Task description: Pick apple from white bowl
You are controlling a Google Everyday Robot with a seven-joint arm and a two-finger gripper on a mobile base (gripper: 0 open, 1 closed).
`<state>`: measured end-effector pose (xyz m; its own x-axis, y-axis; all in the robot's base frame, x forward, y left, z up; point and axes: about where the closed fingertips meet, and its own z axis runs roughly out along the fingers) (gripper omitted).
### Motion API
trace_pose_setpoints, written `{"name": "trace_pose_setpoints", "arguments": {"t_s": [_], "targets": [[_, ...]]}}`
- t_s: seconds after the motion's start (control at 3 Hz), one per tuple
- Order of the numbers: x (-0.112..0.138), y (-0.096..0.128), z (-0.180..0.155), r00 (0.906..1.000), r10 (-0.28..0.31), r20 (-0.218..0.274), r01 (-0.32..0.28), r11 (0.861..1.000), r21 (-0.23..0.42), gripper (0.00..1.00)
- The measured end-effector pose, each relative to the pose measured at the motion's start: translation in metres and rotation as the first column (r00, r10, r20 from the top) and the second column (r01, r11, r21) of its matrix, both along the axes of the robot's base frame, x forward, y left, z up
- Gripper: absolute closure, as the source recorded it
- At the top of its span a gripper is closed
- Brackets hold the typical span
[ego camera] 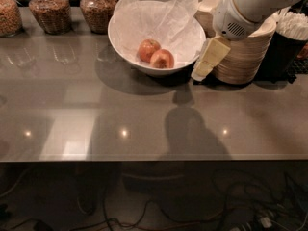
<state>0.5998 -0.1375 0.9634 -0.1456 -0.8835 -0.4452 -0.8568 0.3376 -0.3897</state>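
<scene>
A large white bowl (126,51) with crinkled white paper lining stands at the back of the grey counter. Two reddish apples lie in it side by side: one at the left (148,49) and one at the right (162,58). My gripper (208,60) hangs from the white arm at the upper right, just to the right of the bowl's rim and above the counter. It holds nothing that I can see.
Stacks of beige disposable bowls (245,57) stand right behind the gripper. A dark cup of white utensils (288,37) is at the far right. Glass jars of snacks (98,8) line the back left. The counter's front edge (144,159) runs across the lower frame.
</scene>
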Motion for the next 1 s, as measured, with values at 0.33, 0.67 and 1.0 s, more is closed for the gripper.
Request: {"name": "trace_pose_setpoints", "arguments": {"t_s": [0.33,0.67,1.0], "targets": [[0.032,0.02,0.004,0.9997,-0.013,0.023,0.012,0.999,0.032,0.0],[0.056,0.04,0.005,0.9996,-0.01,0.028,0.008,0.998,0.062,0.09],[0.073,0.057,0.001,0.9998,0.004,0.02,-0.006,0.996,0.086,0.2]]}}
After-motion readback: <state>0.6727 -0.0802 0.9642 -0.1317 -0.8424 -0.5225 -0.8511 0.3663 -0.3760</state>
